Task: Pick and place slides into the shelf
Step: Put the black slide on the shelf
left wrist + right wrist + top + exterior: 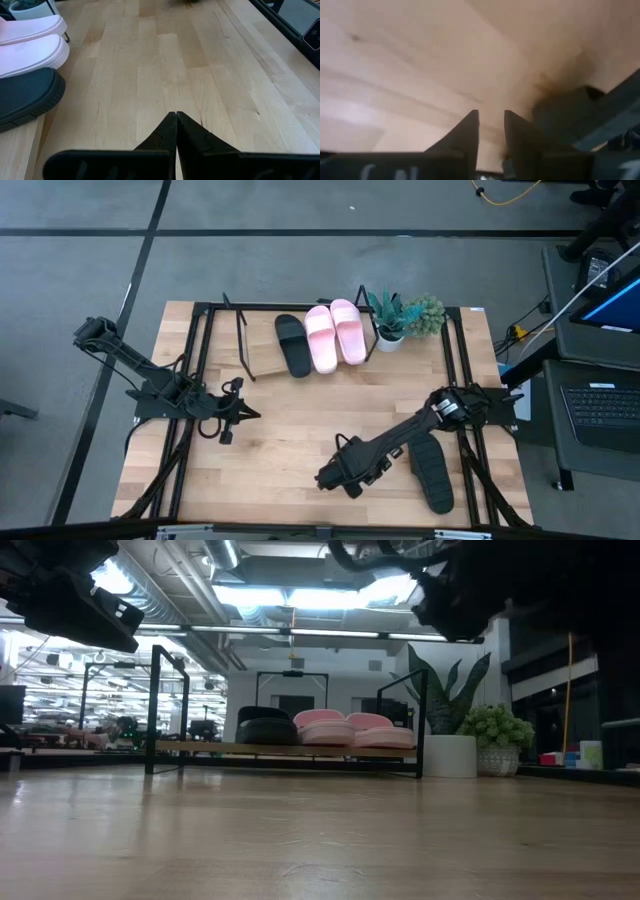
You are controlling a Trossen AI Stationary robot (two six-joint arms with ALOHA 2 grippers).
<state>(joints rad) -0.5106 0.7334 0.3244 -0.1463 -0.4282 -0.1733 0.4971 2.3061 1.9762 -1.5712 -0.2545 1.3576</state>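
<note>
The shelf (262, 366) stands at the table's far middle. On its board lie one black slide (293, 345) and two pink slides (320, 338) (348, 330), side by side; the low view shows them as black slide (265, 728) and pink slides (325, 728) (378, 730). The second black slide (433, 473) lies flat on the table near the right near corner. My left gripper (250, 415) hovers shut left of centre, pointing right. My right gripper (325, 477) hangs low over the near middle of the table, left of that slide, with a narrow gap between its fingers (470, 130).
Two potted plants (388, 315) (425, 315) stand right of the shelf at the far edge. Black frame rails (462, 370) run along the table's left and right sides. Bare wood (300, 420) lies between the shelf and the grippers.
</note>
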